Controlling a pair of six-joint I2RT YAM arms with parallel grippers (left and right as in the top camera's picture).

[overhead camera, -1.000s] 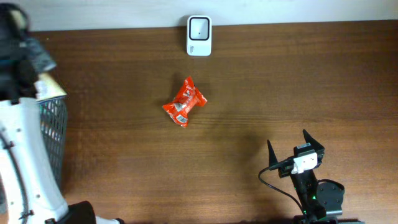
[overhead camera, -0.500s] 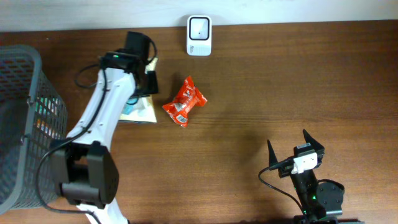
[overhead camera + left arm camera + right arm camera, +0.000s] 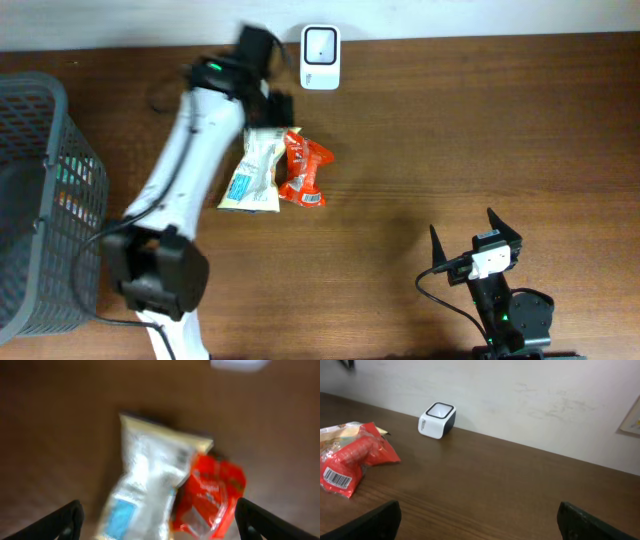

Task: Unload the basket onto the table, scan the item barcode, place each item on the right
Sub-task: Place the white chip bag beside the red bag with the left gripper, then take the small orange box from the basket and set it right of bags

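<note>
A cream packet with a blue label (image 3: pixel 255 170) lies flat on the table, its right edge against a red snack packet (image 3: pixel 303 170). My left gripper (image 3: pixel 272 108) hovers over their far ends. In the blurred left wrist view its fingers are spread wide on either side of the cream packet (image 3: pixel 150 485) and red packet (image 3: pixel 212 495), so the left gripper (image 3: pixel 157 510) is open and holds nothing. The white barcode scanner (image 3: pixel 320 57) stands at the table's back edge. My right gripper (image 3: pixel 475 238) rests open near the front right. From there, the red packet (image 3: pixel 355 457) shows a barcode.
A grey wire basket (image 3: pixel 40 200) stands at the left edge of the table. The left arm (image 3: pixel 185 170) stretches diagonally from the front left toward the scanner (image 3: pixel 437 420). A pale wall runs behind the table's back edge.
The left arm swung from the basket toward the centre with the cream packet, then opened and left it beside the red packet. The red packet was turned and nudged. The right arm stayed still.
</note>
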